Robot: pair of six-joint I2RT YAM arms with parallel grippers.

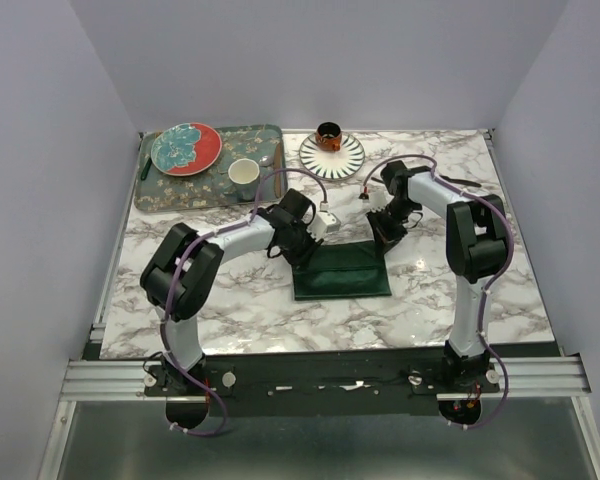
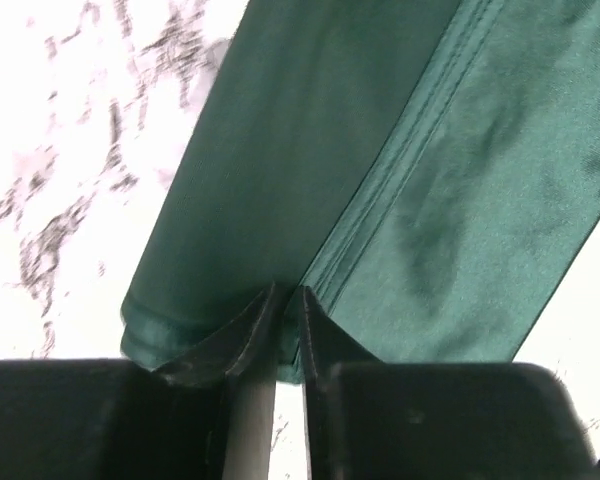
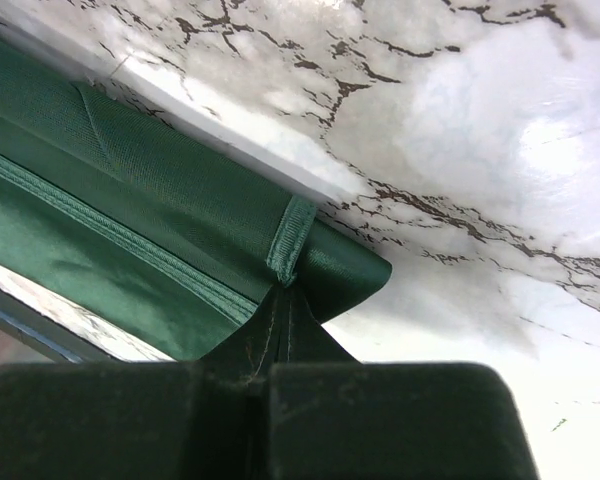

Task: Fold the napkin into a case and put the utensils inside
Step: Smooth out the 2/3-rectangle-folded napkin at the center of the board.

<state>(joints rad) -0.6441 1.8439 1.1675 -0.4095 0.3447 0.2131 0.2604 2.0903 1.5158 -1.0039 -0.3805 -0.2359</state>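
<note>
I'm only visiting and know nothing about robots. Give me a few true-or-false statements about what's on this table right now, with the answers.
1. The right gripper pinches an edge of the dark green shiny cloth napkin. True.
2. The napkin lies on the floral rectangular tray. False: it lies on the white marble table, nearer the arms than the tray.
3. A pale round cup stands on the tray. True.
4. The striped round plate is bare. False: a small orange-and-dark cup sits on it.
</note>
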